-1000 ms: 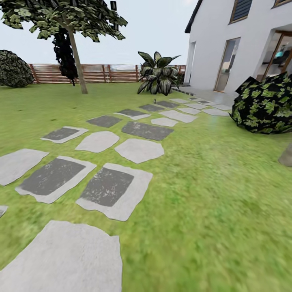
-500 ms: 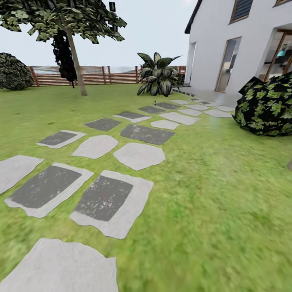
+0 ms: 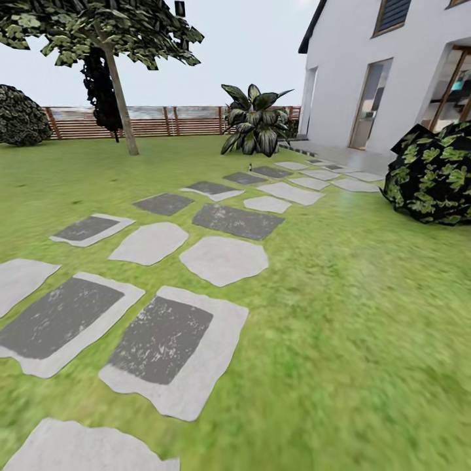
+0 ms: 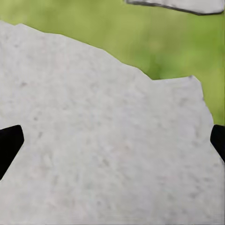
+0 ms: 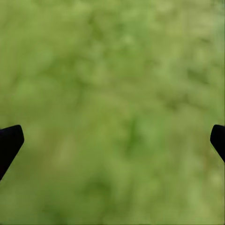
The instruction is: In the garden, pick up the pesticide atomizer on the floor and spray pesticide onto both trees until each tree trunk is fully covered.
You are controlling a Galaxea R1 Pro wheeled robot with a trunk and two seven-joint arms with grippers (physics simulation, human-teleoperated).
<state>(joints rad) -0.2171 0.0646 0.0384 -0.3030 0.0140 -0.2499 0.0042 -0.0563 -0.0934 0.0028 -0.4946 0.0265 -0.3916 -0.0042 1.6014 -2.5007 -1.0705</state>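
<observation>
The left gripper (image 4: 112,140) stood wide open, its two dark fingertips (image 4: 9,143) at the far edges of the wrist view with nothing between them, and straight beneath it lay a pale grey stepping stone (image 4: 93,154), with a strip of grass past the stone's ragged edge. The right gripper (image 5: 112,140) was spread just as wide and empty, hanging over nothing but blurry green floor (image 5: 112,93). From the head camera, the pesticide atomizer (image 3: 249,165) was a tiny dark speck standing well ahead of both grippers, on the grass beside the far stepping stones (image 3: 222,260), just in front of a broad-leaved plant (image 3: 256,121). A tree (image 3: 98,29) with a thin leaning stem rose farther off toward the left gripper's side, before the slatted wooden fence (image 3: 163,121). A white house (image 3: 392,65) and a dark leafy bush (image 3: 432,173) stood toward the right gripper's side.
</observation>
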